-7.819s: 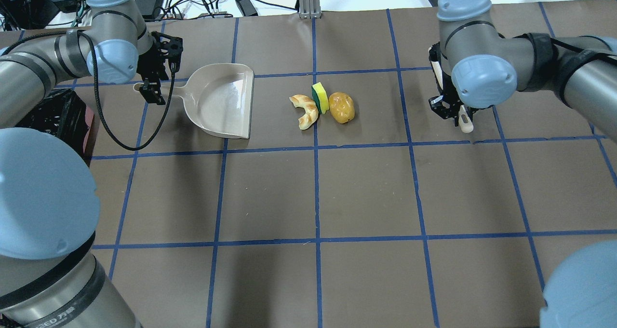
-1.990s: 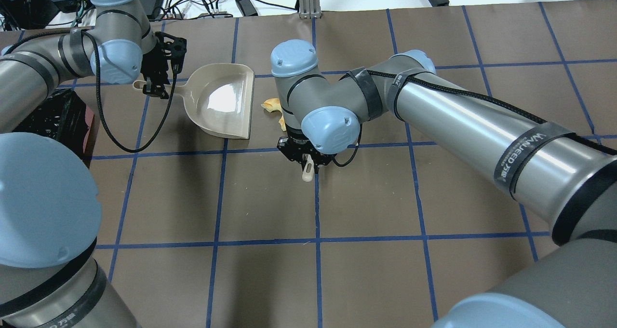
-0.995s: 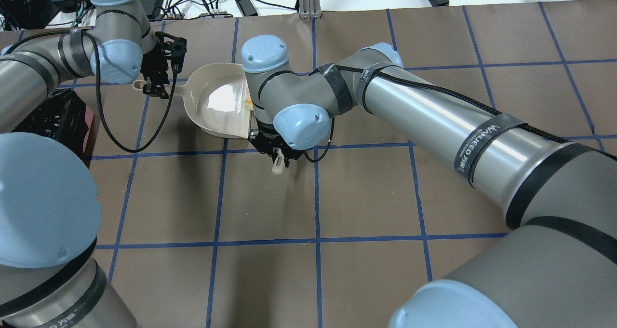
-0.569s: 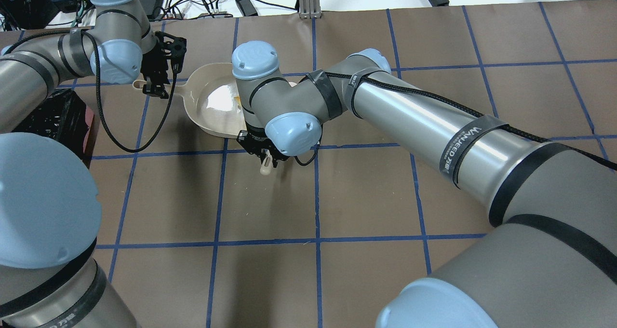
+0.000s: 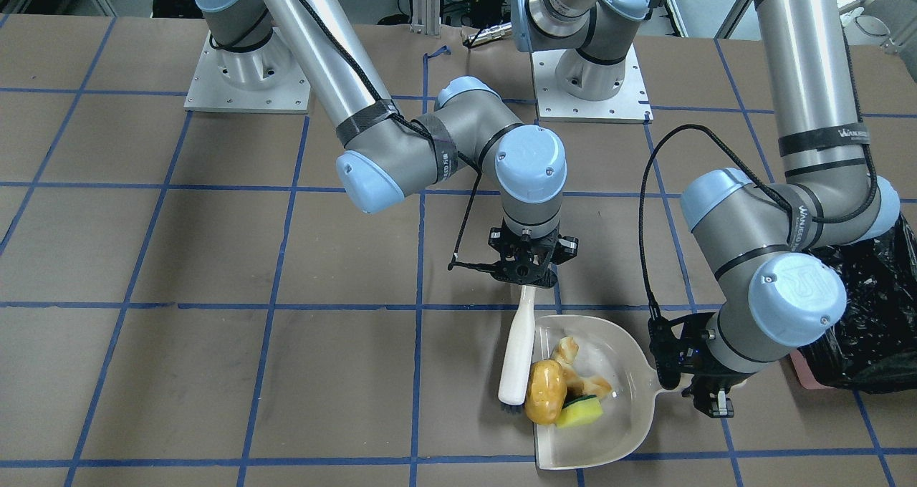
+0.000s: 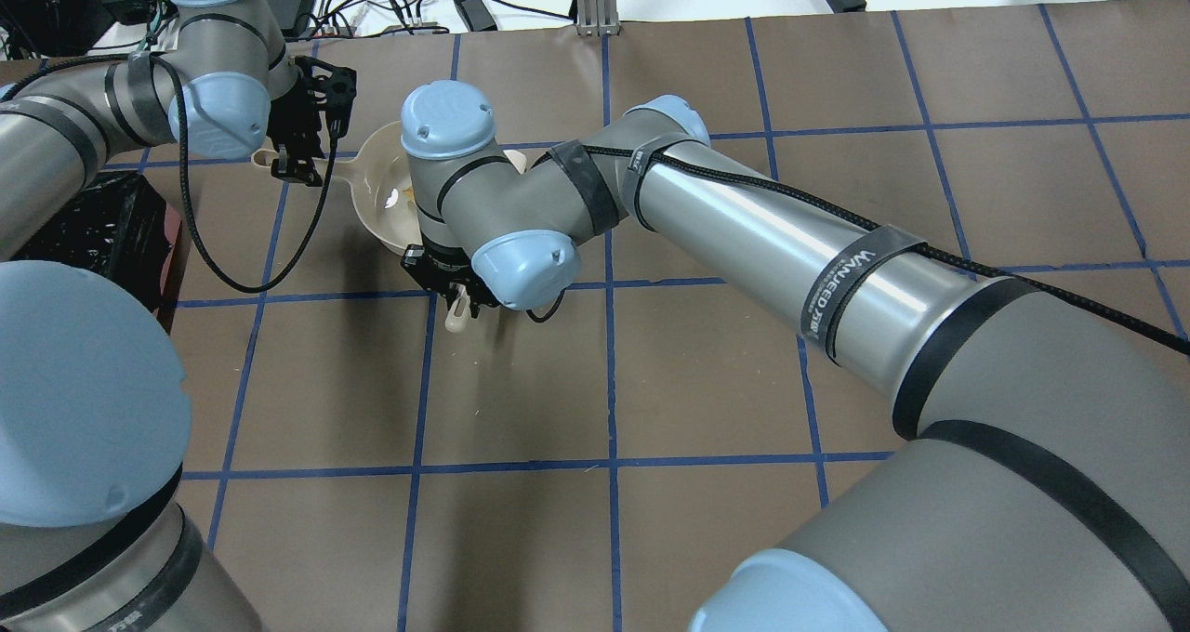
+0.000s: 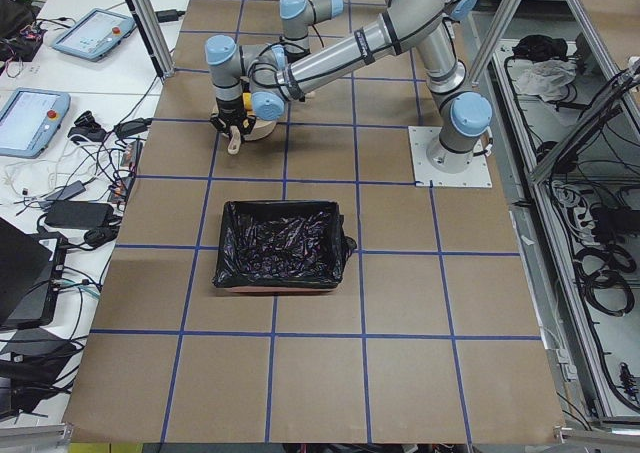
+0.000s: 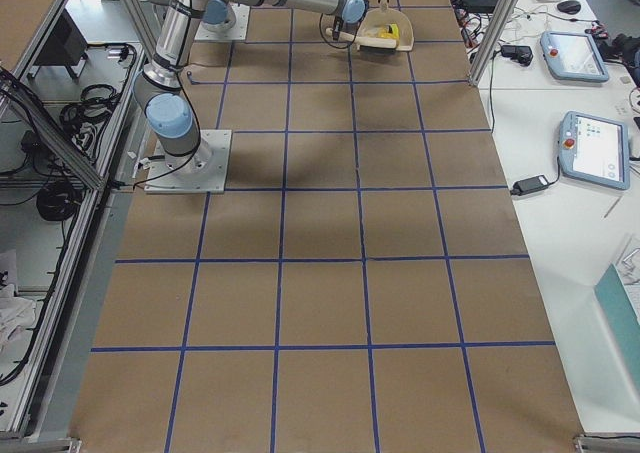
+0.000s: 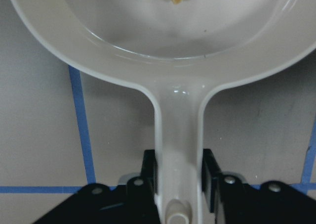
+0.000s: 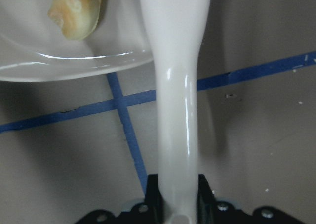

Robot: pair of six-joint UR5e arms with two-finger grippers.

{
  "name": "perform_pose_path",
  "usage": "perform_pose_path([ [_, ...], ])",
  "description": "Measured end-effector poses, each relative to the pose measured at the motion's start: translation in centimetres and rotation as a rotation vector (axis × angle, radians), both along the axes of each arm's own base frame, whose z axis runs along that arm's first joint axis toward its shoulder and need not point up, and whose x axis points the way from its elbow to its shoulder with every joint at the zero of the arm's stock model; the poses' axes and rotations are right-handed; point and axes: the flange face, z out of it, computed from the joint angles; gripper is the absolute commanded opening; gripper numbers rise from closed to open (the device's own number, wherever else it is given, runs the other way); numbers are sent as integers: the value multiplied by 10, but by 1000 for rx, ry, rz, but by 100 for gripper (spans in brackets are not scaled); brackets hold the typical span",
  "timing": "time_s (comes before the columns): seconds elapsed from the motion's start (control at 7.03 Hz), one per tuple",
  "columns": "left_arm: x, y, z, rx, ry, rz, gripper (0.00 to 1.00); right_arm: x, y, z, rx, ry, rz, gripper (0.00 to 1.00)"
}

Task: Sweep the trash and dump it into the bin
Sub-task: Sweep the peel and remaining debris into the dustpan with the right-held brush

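Now our left tool (image 9: 178, 172) grips the dustpan (image 5: 630, 430), our right tool (image 5: 528, 276) the brush (image 5: 518, 351). We see potato (image 5: 545, 401), croissant (image 5: 582, 377) and sponge (image 5: 580, 412) inside the dustpan.

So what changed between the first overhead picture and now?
The right tool, gripping the white brush, crossed from the table's right side to the dustpan. It pushed the croissant piece and sponge into the pan and the potato onto its lip. The left tool closed on the dustpan's handle. The dustpan and the bin barely moved.
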Motion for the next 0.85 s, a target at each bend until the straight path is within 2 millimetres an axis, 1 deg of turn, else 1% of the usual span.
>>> perform_pose_path([
  [0.57,6,0,0,-2,8,4,17,25,3,20,-16,-98,-8,4],
  [0.85,7,0,0,-2,11,4,15,32,6,23,-14,-116,-6,6],
])
